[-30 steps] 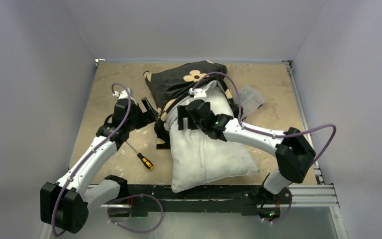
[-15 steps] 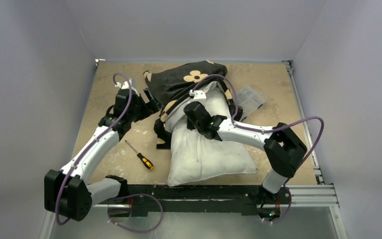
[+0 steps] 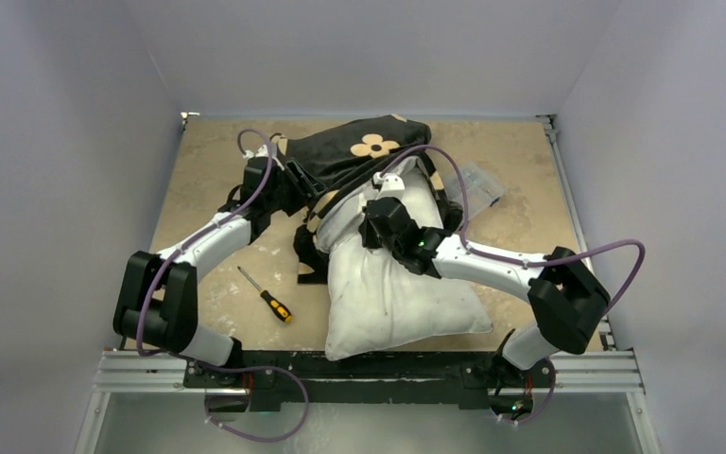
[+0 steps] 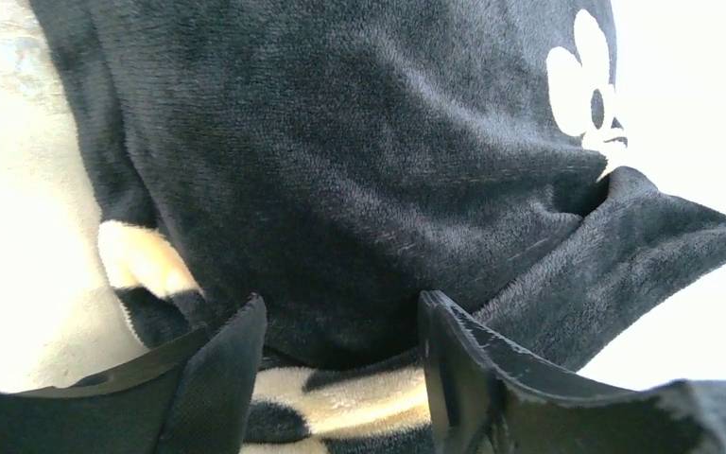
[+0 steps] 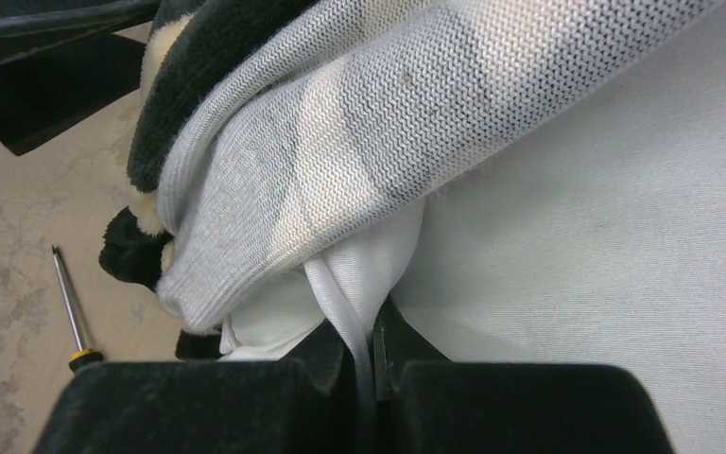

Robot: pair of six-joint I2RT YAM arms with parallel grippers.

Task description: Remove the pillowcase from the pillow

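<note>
The black plush pillowcase with tan flower motifs covers the far end of the white pillow, which lies bare toward the near table edge. Its pale grey lining is rolled back over the pillow. My right gripper sits on the pillow's upper left part. It is shut on a pinched ridge of the white pillow fabric just below the rolled lining. My left gripper is at the pillowcase's left edge. Its jaws stand apart astride a bulge of the black plush.
A screwdriver with a yellow and black handle lies on the tan table left of the pillow, its shaft also in the right wrist view. A clear plastic bag lies right of the pillowcase. Grey walls enclose the table.
My left arm has reached forward and right onto the pillowcase's left edge and its jaws have narrowed. My right gripper went from open to shut on the pillow fabric.
</note>
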